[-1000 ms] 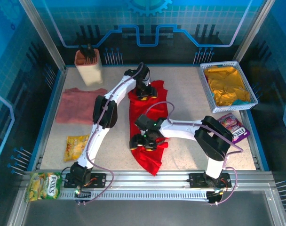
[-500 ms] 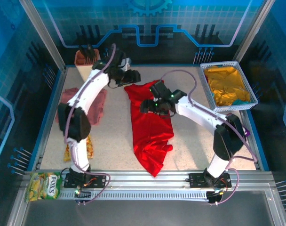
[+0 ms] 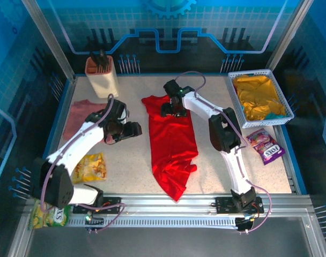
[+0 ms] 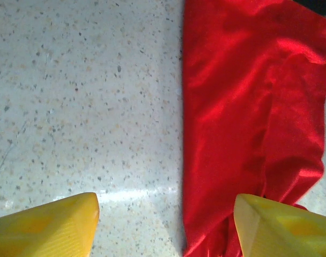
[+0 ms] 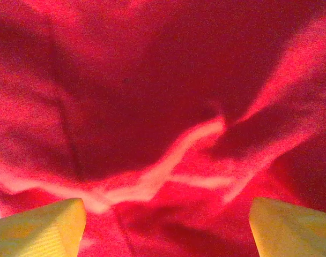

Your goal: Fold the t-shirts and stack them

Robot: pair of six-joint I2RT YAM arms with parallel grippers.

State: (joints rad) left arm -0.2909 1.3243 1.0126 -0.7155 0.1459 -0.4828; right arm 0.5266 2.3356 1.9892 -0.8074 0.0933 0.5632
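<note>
The speckled desk (image 3: 125,171) is carrying everything. Across its middle the red t-shirt (image 3: 171,139) is lying as one long, narrow band running from the far side towards the arm bases. Its far end is spreading wider and its near end is bunching into a rumpled tail. The white basket (image 3: 237,101) at the far right is holding crumpled yellow cloth (image 3: 259,96). The dusty-pink t-shirt (image 3: 77,115) is resting flat at the far left, well apart from the red one and partly under the left arm. It is looking like a fairly compact rectangle, though I cannot tell how neatly it is folded.

The right gripper (image 3: 171,110) is hovering at the far end of the red t-shirt (image 5: 152,80). Its jaws are standing apart and gripping nothing, very close over the creased cloth. The left gripper (image 3: 132,128) is hanging over bare desk just beside the long left edge of the red t-shirt (image 4: 232,134), its jaws likewise apart and empty.

Judging by this, the work is sitting around its middle. The red shirt is seemingly narrowed lengthwise but is not yet folded across into a packet. No stack is forming, since the two shirts are lying apart.
</note>
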